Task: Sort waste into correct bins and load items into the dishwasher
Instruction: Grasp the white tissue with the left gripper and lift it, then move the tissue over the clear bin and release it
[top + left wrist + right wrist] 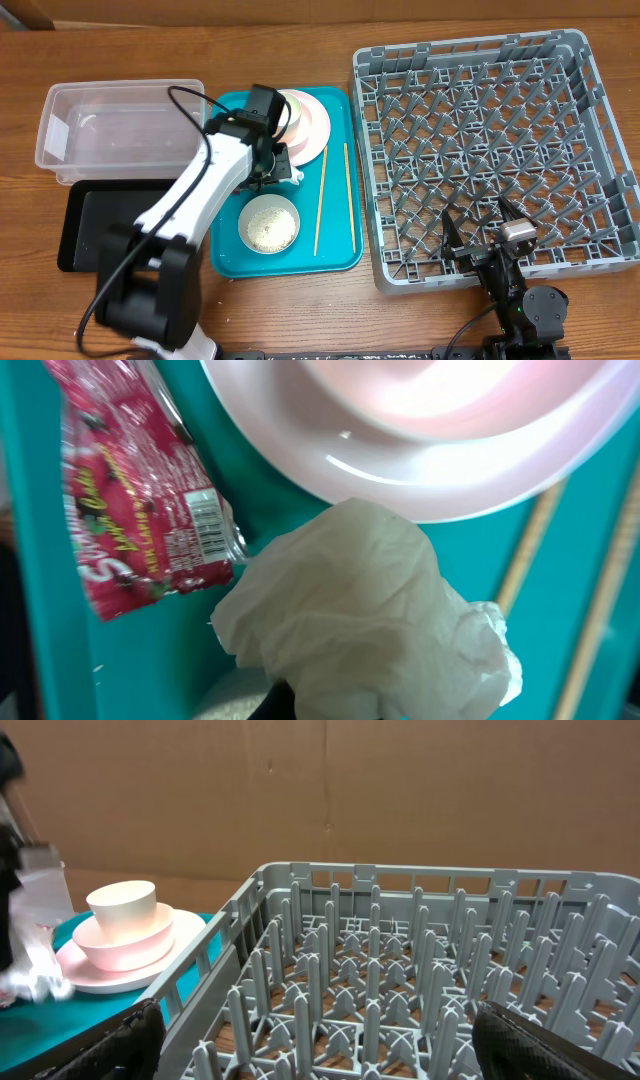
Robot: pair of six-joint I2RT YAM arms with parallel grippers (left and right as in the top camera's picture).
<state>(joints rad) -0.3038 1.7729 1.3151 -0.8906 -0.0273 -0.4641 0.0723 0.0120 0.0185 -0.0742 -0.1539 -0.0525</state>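
— Which arm is dealing with the rubbish right now?
— The left one. The left gripper [270,172] is hanging over the teal tray [340,250], shut on the crumpled tissue wad [370,610]. The wad is held up off the tray, at six o'clock of the pink plate [430,420]. The red wrapper [130,490] is sitting just beside it, at ten o'clock in the wrist camera.
— Is it gripping the tissue?
— Yes. The wad is filling the lower half of the wrist camera's view, and the fingers are clamped shut on it.
— And the other arm?
— The right gripper [478,218] is sitting spread wide and empty over the near edge of the grey dish rack [490,130], well apart from the tray.
— So where is the tissue going?
— I'm guessing toward nine o'clock. The clear tub [120,130] and the black tray [100,215] are lying on that side, near the left arm. The wad is showing no long axis, so a squeeze across it from any side would have worked.
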